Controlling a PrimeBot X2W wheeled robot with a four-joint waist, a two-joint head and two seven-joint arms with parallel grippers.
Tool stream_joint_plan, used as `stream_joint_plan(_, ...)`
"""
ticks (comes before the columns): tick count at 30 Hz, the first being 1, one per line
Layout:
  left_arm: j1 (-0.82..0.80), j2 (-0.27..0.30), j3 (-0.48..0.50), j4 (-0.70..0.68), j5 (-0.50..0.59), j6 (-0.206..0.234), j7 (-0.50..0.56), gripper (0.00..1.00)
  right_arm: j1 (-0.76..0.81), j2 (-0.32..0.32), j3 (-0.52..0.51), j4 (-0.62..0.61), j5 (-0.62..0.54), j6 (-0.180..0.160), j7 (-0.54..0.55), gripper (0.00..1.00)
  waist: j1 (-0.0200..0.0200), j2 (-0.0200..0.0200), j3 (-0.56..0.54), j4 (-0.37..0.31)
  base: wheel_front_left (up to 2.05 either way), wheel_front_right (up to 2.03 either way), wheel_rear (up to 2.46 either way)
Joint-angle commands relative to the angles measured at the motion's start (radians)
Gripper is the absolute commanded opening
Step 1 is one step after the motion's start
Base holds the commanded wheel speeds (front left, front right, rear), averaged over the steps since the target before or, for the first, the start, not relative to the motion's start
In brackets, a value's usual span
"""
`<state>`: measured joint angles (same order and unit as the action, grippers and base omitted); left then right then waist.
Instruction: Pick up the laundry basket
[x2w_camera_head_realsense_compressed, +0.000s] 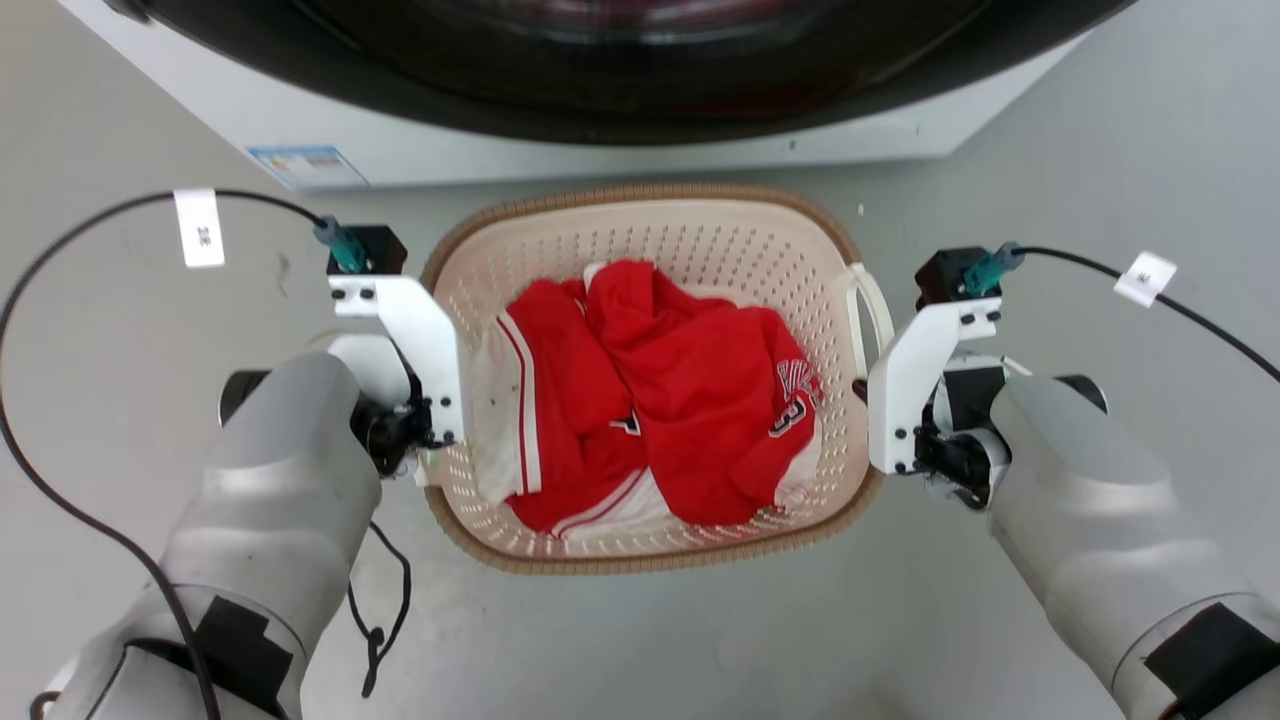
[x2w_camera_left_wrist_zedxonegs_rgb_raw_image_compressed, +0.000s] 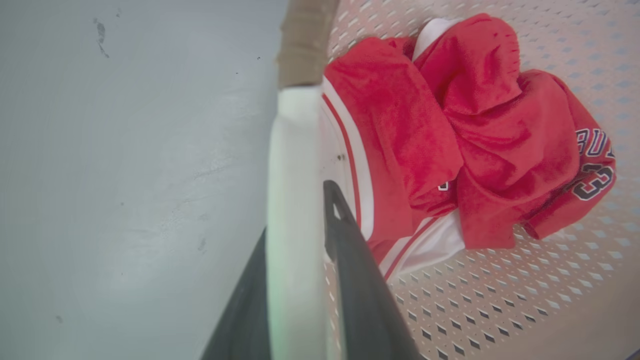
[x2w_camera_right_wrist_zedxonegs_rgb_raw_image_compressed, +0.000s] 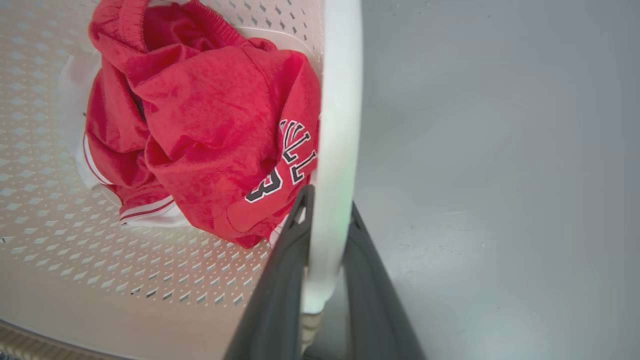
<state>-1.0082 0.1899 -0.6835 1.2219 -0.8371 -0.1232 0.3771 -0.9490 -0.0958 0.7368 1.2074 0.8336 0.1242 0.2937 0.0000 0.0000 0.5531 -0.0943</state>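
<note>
The laundry basket is cream, perforated and brown-rimmed, and sits in the middle of the head view between my two arms. Red and white clothes lie inside it. In the left wrist view my left gripper is shut on the basket's white left handle, one dark finger on each side. In the right wrist view my right gripper is likewise shut on the white right handle. In the head view the white wrist brackets hide the fingers. Whether the basket touches the floor I cannot tell.
A white washer with a dark round door stands just beyond the basket. Grey floor lies on both sides and in front. Black cables with white tags trail from both wrists.
</note>
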Motion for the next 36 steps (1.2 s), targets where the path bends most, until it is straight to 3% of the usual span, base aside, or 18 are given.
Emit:
stream_joint_plan(1, 0.012, -0.030, -0.008, -0.015, -0.012, -0.013, 0.004, 0.00, 0.010, 0.019, 0.013, -0.021, 0.013, 0.012, 0.010, 0.00, 0.0000, 0.0000, -0.070, 0.011, 0.00, 0.00, 0.00)
stream_joint_plan(28, 0.215, -0.063, -0.089, -0.006, -0.150, -0.014, 0.128, 0.00, 0.163, 0.006, 0.126, 0.018, 0.130, 0.012, 0.211, 0.00, 0.0000, 0.0000, -0.497, 0.016, 0.00, 0.00, 0.00)
stream_joint_plan(36, 0.268, -0.064, -0.099, 0.012, -0.178, -0.014, 0.143, 0.00, 0.198, -0.001, 0.159, 0.034, 0.137, 0.012, 0.263, 0.00, 0.0000, 0.0000, -0.570, 0.020, 0.00, 0.00, 0.00)
